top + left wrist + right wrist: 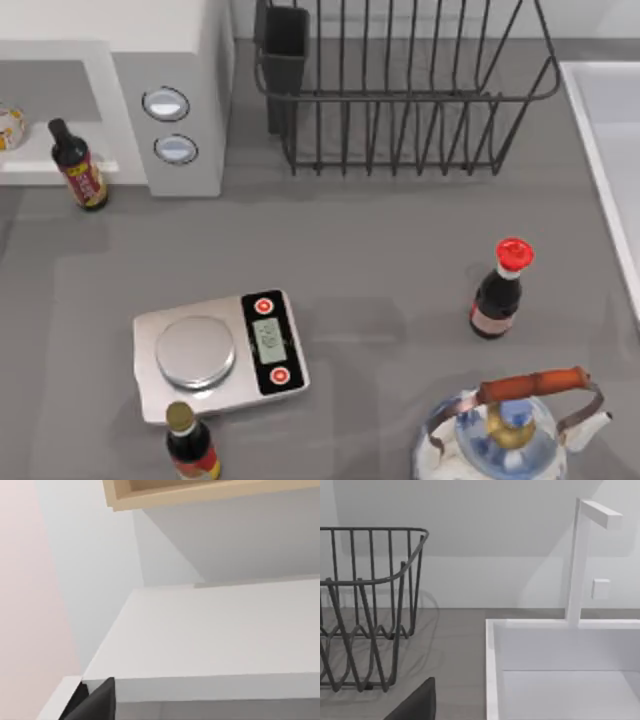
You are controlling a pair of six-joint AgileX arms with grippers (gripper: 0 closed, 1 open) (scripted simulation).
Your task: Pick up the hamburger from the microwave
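Overhead table view; outward-facing wrist views

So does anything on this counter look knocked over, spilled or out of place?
Nothing is tipped or spilled. One oddity: a sauce bottle stands in front of the microwave opening near the hamburger, which is cut off by the top view's left edge.

Hamburger (8, 128): small, rounded, cream-white with yellow-orange patches; resting in grey cavity at top view's far left edge, partly cut off; microwave (170, 60): white, boxy, open-fronted, two round silver-blue buttons.
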